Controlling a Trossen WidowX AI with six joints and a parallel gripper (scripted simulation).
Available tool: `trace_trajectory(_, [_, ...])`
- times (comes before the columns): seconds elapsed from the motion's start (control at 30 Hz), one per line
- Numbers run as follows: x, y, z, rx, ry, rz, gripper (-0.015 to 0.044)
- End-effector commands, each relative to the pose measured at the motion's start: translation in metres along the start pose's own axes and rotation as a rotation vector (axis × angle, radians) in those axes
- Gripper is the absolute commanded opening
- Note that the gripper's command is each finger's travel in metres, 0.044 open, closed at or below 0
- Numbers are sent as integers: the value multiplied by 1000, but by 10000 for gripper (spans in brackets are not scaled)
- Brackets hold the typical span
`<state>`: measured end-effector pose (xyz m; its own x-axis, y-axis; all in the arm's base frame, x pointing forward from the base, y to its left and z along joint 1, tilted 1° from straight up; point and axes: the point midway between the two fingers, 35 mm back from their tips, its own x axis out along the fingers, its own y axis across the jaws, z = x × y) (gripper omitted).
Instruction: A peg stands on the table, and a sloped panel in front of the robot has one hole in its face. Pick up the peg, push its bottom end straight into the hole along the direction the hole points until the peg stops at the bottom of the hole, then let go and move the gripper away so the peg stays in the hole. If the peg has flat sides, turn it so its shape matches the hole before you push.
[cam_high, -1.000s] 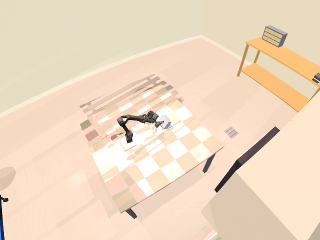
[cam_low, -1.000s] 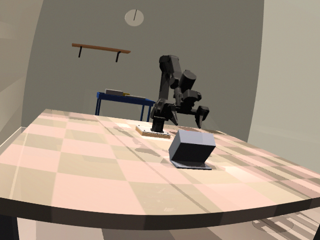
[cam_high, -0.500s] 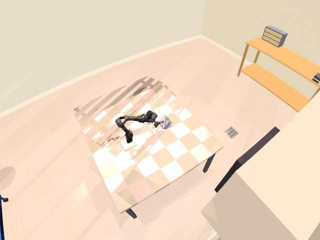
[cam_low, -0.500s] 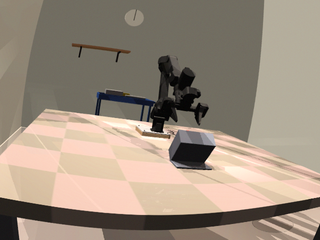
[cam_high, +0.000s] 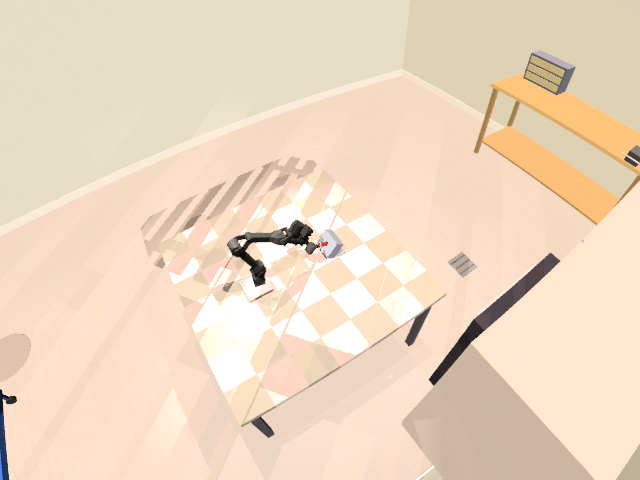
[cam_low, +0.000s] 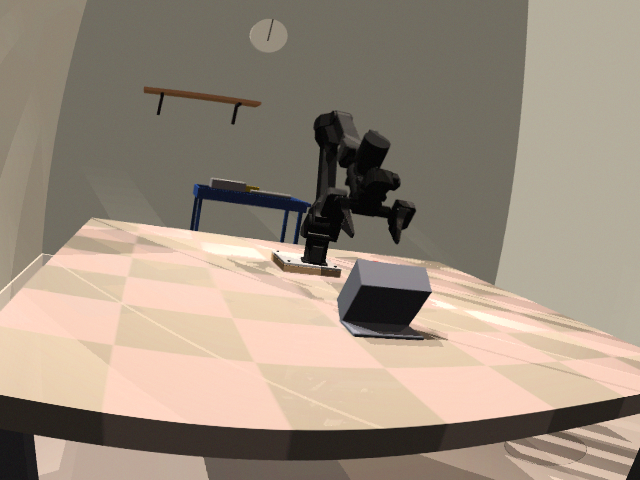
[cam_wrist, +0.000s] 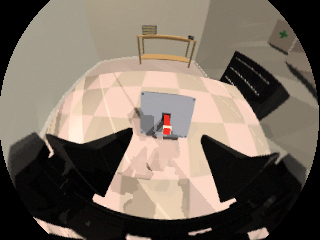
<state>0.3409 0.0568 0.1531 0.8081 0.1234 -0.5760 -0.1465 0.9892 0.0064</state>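
The grey sloped panel (cam_high: 332, 243) (cam_low: 393, 274) (cam_wrist: 177, 104) stands on the table. In the wrist view, the red peg (cam_wrist: 167, 121) (cam_high: 324, 243) sits in the dark hole in the panel's face and sticks out toward the gripper. A pale band shows near its outer end. How deep it sits is hidden. Its body is mostly hidden behind the panel in the exterior view. My gripper (cam_low: 374, 238) (cam_wrist: 168, 135) is wide open and empty, above the table on the robot's side of the panel. Its fingers stand apart to either side of the peg's line and do not touch it.
The checkered table (cam_high: 354, 298) (cam_low: 310, 382) carries the arm's base plate (cam_high: 251, 294) (cam_low: 297, 268) and the panel. An orange shelf bench (cam_high: 578, 116) (cam_wrist: 165, 37) stands beyond the table. A blue bench (cam_low: 248, 197) stands behind the arm.
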Motion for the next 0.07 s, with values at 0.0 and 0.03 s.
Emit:
trace_trajectory(0.0, [-5, 0, 0, 5, 2, -3, 440])
trace_trajectory(0.03, [-5, 0, 0, 5, 2, -3, 440])
